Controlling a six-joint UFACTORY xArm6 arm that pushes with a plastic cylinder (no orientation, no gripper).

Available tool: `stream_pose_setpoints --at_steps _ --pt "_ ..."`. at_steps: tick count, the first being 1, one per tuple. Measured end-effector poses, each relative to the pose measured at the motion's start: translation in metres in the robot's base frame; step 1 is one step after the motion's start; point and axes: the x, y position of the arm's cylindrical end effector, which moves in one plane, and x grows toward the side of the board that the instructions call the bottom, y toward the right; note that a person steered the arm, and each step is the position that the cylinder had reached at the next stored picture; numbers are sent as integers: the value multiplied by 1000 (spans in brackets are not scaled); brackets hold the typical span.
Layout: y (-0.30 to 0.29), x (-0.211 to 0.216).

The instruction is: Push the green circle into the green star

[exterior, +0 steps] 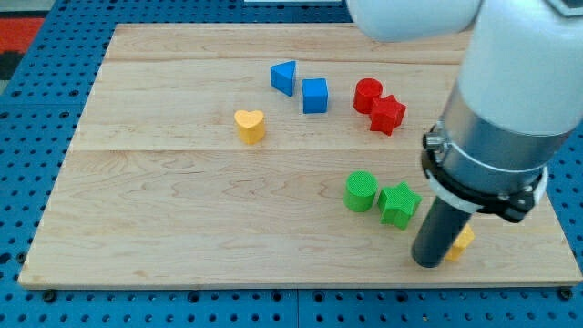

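Green circle (pixel 361 190) sits toward the board's right edge, below centre, just beside the green star (pixel 399 202) on its right, nearly touching. My tip (pixel 426 262), a plain rod with nothing held, stands near the board's bottom-right corner, just below the star, against a yellow block (pixel 462 242). No readable writing anywhere.

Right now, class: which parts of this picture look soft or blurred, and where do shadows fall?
Camera view: the arm housing near the lens is soft and overexposed; the green circle and green star are sharp, with faint shadows beneath; my tip half hides a yellow block.
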Motion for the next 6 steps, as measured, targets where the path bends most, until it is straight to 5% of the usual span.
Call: stream_pose_setpoints --at_steps 2,5,6 --pt "-38 -8" --pt "-157 -98" --pt "-99 -93"
